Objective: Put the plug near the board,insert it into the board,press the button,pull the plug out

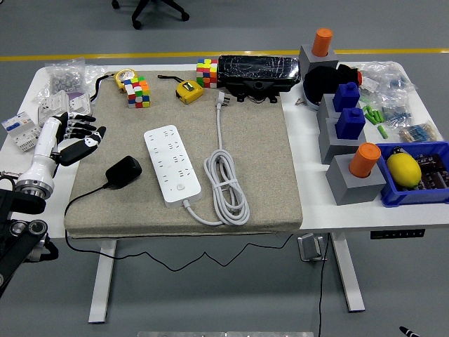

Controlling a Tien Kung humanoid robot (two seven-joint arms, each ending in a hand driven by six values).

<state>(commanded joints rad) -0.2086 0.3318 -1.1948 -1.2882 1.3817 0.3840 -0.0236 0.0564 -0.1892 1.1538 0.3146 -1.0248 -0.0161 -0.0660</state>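
Glossy white plastic board [172,163] on a coarse grey cloth mat [252,168].

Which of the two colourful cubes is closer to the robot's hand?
The cube on the left, beside the yellow-rimmed round thing. The other cube sits further right, next to the black box, farther from the left hand.

White table [316,210] bears a grey mat [266,161], blue bin [393,196], perhaps bagged parts [66,74].
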